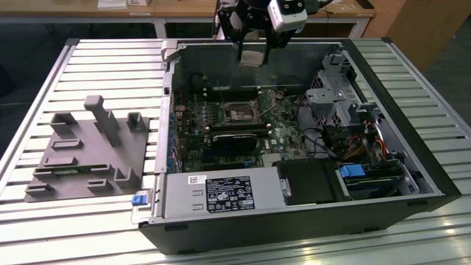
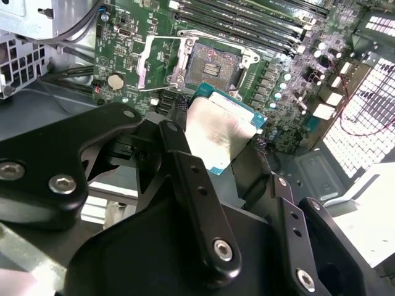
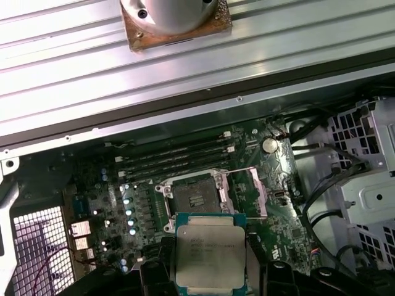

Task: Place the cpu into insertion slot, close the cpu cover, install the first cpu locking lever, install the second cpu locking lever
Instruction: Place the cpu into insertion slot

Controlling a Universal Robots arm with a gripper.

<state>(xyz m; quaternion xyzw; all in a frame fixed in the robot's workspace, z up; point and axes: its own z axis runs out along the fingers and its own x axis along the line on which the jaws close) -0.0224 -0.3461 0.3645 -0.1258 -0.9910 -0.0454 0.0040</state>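
My gripper [image 1: 254, 52] hangs above the back of the open computer case [image 1: 412, 165], shut on the cpu [image 1: 252, 57]. Both wrist views show the silver-faced cpu [image 2: 222, 132] [image 3: 210, 253] held by its edges between the black fingers [image 2: 179, 148]. Below it, on the green motherboard, the insertion slot [image 1: 241, 114] [image 2: 213, 65] [image 3: 192, 196] lies bare with its dark centre showing. The cpu cover [image 2: 151, 61] [image 3: 247, 191] is swung open beside the slot. The cpu is well above the slot and apart from it.
Memory slots [image 3: 179, 159] run beside the socket. A black card [image 1: 234, 141] sits in front of it, and a drive cage with cables [image 1: 338, 105] stands on the exterior view's right. A grey fixture block [image 1: 88, 149] rests on the slatted table outside the case.
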